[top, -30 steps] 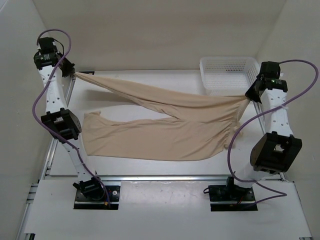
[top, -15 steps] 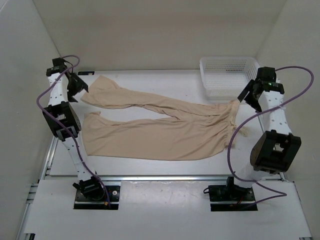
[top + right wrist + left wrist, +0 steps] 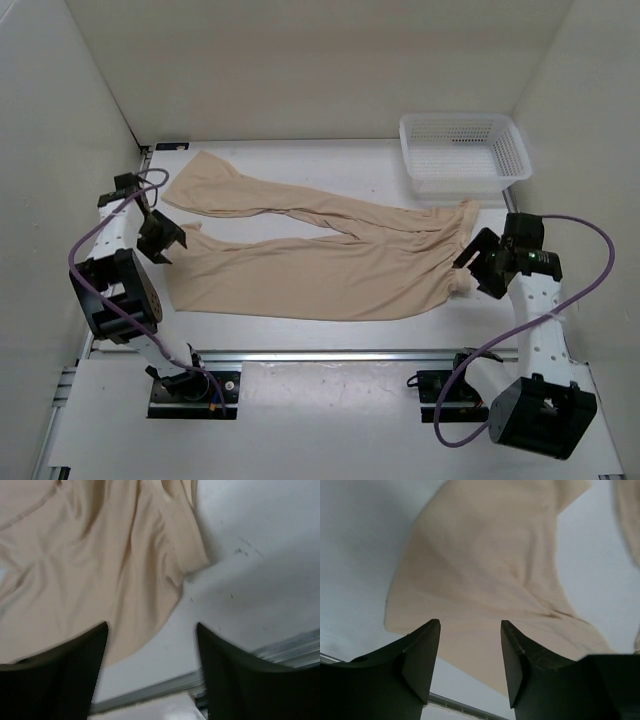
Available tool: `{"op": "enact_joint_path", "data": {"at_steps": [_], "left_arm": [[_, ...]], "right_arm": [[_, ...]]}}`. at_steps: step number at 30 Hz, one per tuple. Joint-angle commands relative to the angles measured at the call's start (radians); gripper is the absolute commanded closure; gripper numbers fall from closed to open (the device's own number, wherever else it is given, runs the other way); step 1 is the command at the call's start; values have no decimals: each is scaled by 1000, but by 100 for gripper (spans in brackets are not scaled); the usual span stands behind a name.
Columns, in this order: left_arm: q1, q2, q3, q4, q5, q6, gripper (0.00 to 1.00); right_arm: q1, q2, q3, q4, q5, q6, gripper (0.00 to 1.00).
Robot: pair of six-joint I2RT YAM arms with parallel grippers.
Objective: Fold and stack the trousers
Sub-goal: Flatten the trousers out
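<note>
Two-legged trousers [image 3: 320, 270] flat between left gripper [image 3: 170, 240], right gripper [image 3: 468, 270].

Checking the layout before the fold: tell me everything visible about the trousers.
The trousers are one pair in thin, light beige fabric, wrinkled, spread flat and unfolded on the white table. The waist lies at the right, near the basket; the two legs run left, splayed in a narrow V. The left tool sits by the near cuff, the right tool by the waist, both open, gripping nothing.
</note>
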Motion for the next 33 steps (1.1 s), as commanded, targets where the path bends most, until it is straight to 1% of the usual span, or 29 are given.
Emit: {"op": "enact_joint_path", "data": {"at_steps": [1,2,3,6,10,11,13,15,17,18,19,20,23,26,27,28,29,30,31,33], "left_arm": [[24,-11,-162,45,58,-55,36],[24,-22,-198,55,81,-55,36],[24,-22,-251,68,112,-64,36],[24,-46,-281,79,86,-64,33],[24,-7,-256,89,66,-22,33],[24,6,-256,99,66,-21,28],[15,15,-247,108,57,-21,28],[15,38,-236,108,57,-31,28],[15,76,-224,118,48,-31,28],[15,93,-210,118,34,-31,28],[15,110,-190,118,19,-31,28],[15,138,-190,118,34,-31,29],[25,148,-181,128,49,-41,29],[-1,178,-151,138,49,-41,40],[-1,196,-150,138,49,-52,47],[-1,196,-138,138,49,-52,64],[-1,211,-121,138,49,-52,72],[-1,225,-111,138,49,-52,83],[-1,225,-100,138,49,-52,90],[-1,225,-52,90,39,-52,90]], "right_arm": [[-3,-59,-48,-73,-11,57,17],[-3,-59,-48,-83,-26,71,14],[-3,-39,-57,-83,-26,89,14],[-21,20,-80,-69,-89,149,13],[-22,73,-91,32,-103,203,19],[-22,103,-100,66,-84,218,23],[-34,170,-100,92,-61,230,30],[-57,217,-122,138,-86,242,33],[-57,258,-138,175,-86,252,33],[-57,267,-158,216,-86,262,36],[-57,286,-158,228,-86,262,36],[-57,297,-158,238,-86,262,36],[-57,324,-158,268,-31,262,37],[-57,367,-158,310,-31,262,48],[-57,378,-158,322,-31,262,61],[-57,392,-158,322,-31,262,70],[-57,392,-158,322,-21,262,82],[-57,392,-146,322,-21,250,100],[-57,392,-137,322,-21,250,100],[-66,360,-108,305,-8,224,100]]}}
